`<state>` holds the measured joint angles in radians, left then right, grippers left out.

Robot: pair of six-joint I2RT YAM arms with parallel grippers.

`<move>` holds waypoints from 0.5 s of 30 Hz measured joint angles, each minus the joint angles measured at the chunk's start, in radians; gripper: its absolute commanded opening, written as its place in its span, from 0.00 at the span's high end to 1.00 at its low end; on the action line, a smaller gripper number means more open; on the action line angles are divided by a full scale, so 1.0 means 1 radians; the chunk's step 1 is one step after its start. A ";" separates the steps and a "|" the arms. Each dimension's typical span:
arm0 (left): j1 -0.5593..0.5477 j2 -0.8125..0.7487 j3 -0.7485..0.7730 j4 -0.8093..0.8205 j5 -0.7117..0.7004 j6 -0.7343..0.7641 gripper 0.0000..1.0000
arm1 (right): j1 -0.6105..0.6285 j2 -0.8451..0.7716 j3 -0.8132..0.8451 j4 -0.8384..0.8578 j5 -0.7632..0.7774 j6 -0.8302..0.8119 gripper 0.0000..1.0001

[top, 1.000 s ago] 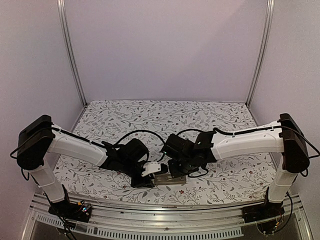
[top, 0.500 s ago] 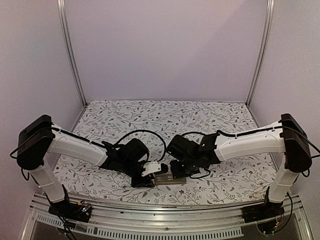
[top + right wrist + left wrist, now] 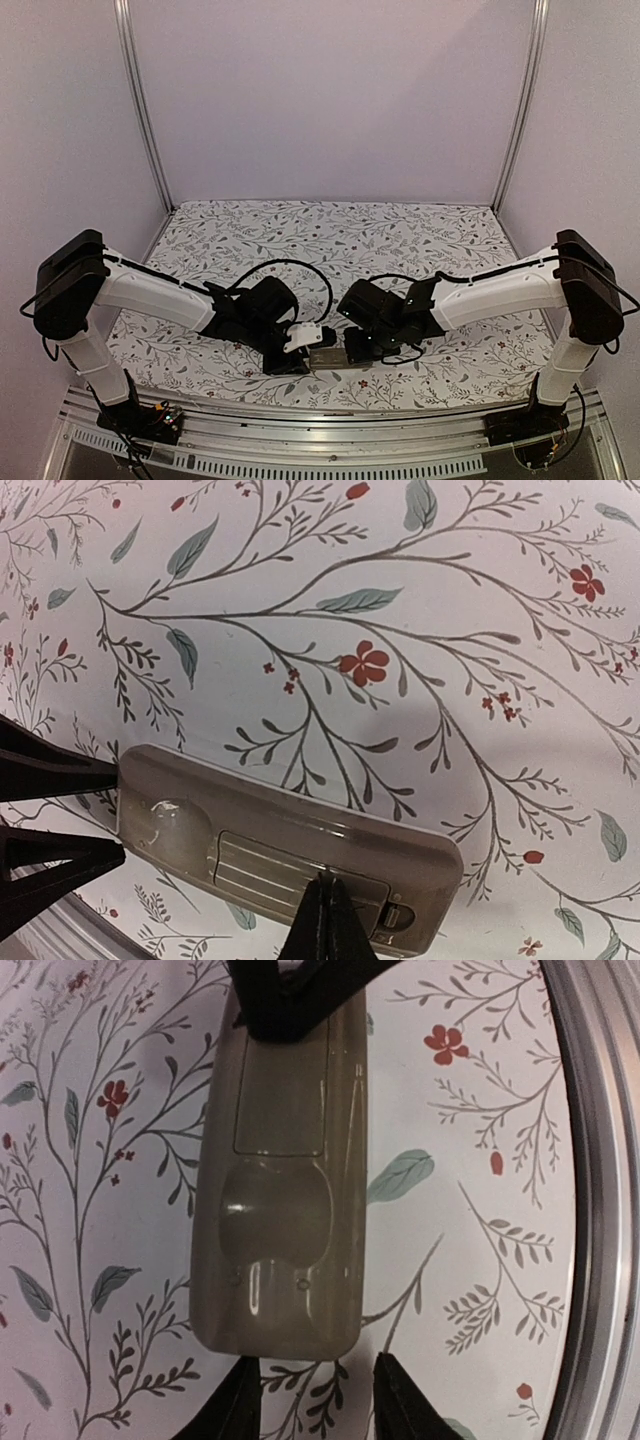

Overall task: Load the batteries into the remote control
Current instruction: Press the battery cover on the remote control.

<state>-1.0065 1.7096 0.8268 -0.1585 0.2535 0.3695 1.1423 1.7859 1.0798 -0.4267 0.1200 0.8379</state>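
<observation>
Near edge: the aluminium rail (image 3: 330, 425) runs across in front of your arm bases. Just beyond it, on the floral cloth (image 3: 400, 600), lies the remote control (image 3: 278, 1220). It is face down with its tan-grey back up, flat on the cloth, its long axis parallel to the rail, between your two arms.

Left gripper (image 3: 318, 1405): you have it part-way open, with both fingertips at the remote's rounded end. In the right wrist view its two dark fingertips (image 3: 60, 770) meet the corners of that end, but the jaws are not clamped across the remote's width. They carry nothing.

Right gripper (image 3: 325, 920): you have it closed completely, the fingers pressed together into a single point with nothing between them. That point is set on the edge of the ribbed battery cover (image 3: 290, 865) at the opposite end of the remote, and appears to touch it, just beside a small latch (image 3: 396, 917). The cover sits in its recess, level with the back. A shallow oval dimple (image 3: 275, 1205) lies between the cover and the end by your left gripper.

Farther out: the cloth runs on to the pale back wall (image 3: 330, 100), which is framed by two metal uprights (image 3: 140, 110).
</observation>
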 measured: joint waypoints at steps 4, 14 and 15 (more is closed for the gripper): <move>0.000 0.000 0.001 0.000 0.000 0.000 0.62 | 0.000 0.000 0.029 -0.047 0.000 -0.013 1.00; -0.002 -0.002 0.001 -0.008 -0.002 -0.002 0.48 | -0.014 -0.157 0.018 -0.015 -0.010 -0.249 0.30; -0.002 -0.002 0.002 -0.008 -0.007 0.000 0.46 | -0.021 -0.180 -0.001 -0.001 -0.023 -0.288 0.29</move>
<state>-1.0084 1.7077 0.8284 -0.1665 0.2466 0.3691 1.1210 1.6058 1.0790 -0.4278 0.0975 0.5499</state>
